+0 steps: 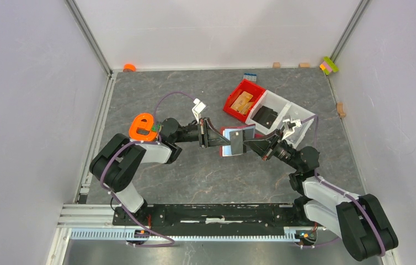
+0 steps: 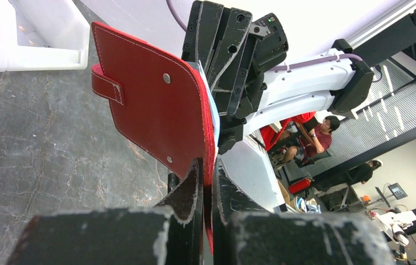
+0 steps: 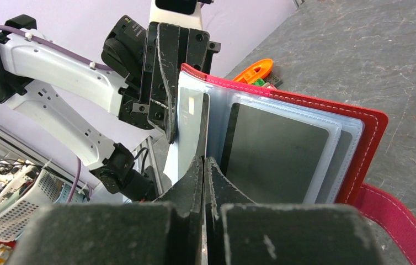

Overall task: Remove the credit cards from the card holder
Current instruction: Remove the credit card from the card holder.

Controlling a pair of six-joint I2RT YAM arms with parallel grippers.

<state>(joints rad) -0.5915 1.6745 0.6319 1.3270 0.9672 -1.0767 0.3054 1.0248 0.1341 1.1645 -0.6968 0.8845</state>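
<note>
The dark red card holder [image 1: 228,131] hangs open above the table between both arms. My left gripper [image 2: 210,172] is shut on the edge of its stitched red cover [image 2: 156,105], coming in from the left [image 1: 219,136]. In the right wrist view the holder's clear sleeves fan out, and a grey credit card [image 3: 275,152] shows inside one. My right gripper [image 3: 203,161] is shut on a thin dark card edge [image 3: 205,124] beside a pale blue sleeve [image 3: 186,138]. From above, a grey card [image 1: 237,141] stands in front of the holder at the right gripper's [image 1: 249,143] tips.
Behind the holder are a bright red bin [image 1: 233,102] with tan wooden pieces and a white bin [image 1: 278,101]. An orange piece [image 1: 143,127] sits beside the left arm. Small blocks [image 1: 329,65] lie along the back wall. White walls close in on both sides.
</note>
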